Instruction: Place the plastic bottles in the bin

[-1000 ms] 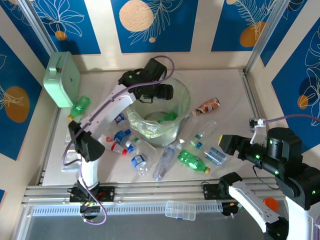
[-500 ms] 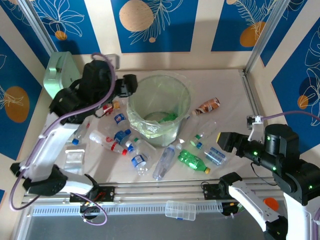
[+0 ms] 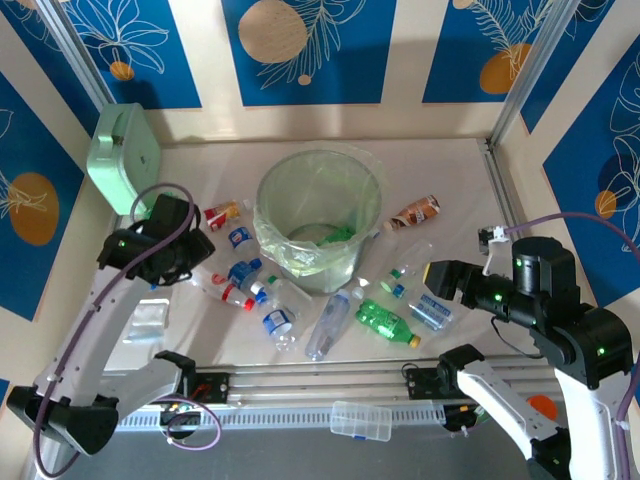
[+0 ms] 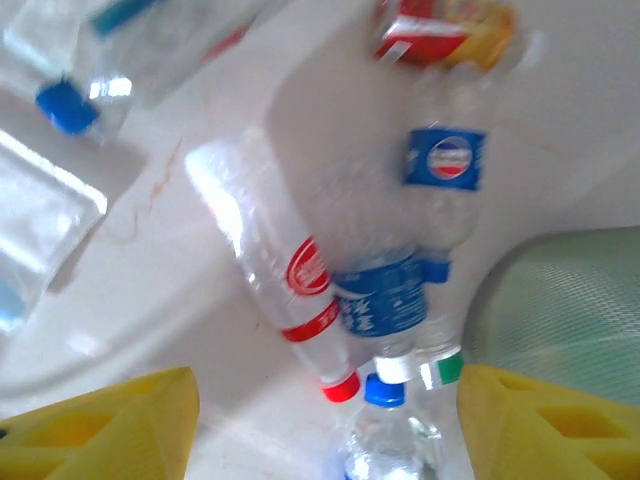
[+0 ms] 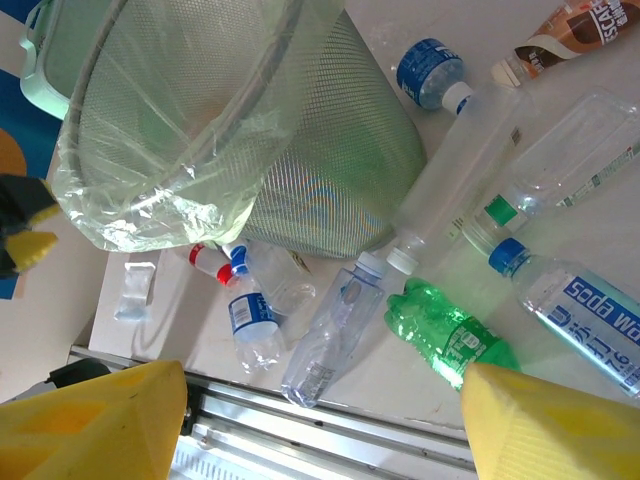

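Left pincer point(image 4: 325, 435) hangs over the cluster of bottles left of the bin point(image 3: 372, 215), fingers spread wide, nothing between them. Right pincer point(image 5: 320, 420) is likewise released and empty, above the bottles on the bin's right side.

Step in hand, as we judge it: pick one bottle from the left cluster.
- Best candidate looks to be the red-capped bottle point(image 4: 290, 290). It lies on the outer edge, with bare counter point(image 3: 450, 170) on one flank.
- The blue-labelled bottle point(image 4: 385, 300) touches it and crowds its cap end, so we would close across the mid-body, away from that contact.
- Thin clear plastic will likely squash and slip, so a centred grip matters.
- Lift above the bin rim before letting go.

Views compared:
- Left wrist view gives caps, labels and which bottles touch; it is blurred.
- Top view gives the whole spread: bottles on both sides of the bin and near its foot, something green inside.
- Right wrist view shows the bin's mesh wall and bag liner, and the green bottle point(image 5: 450, 335) close to the bin's foot.
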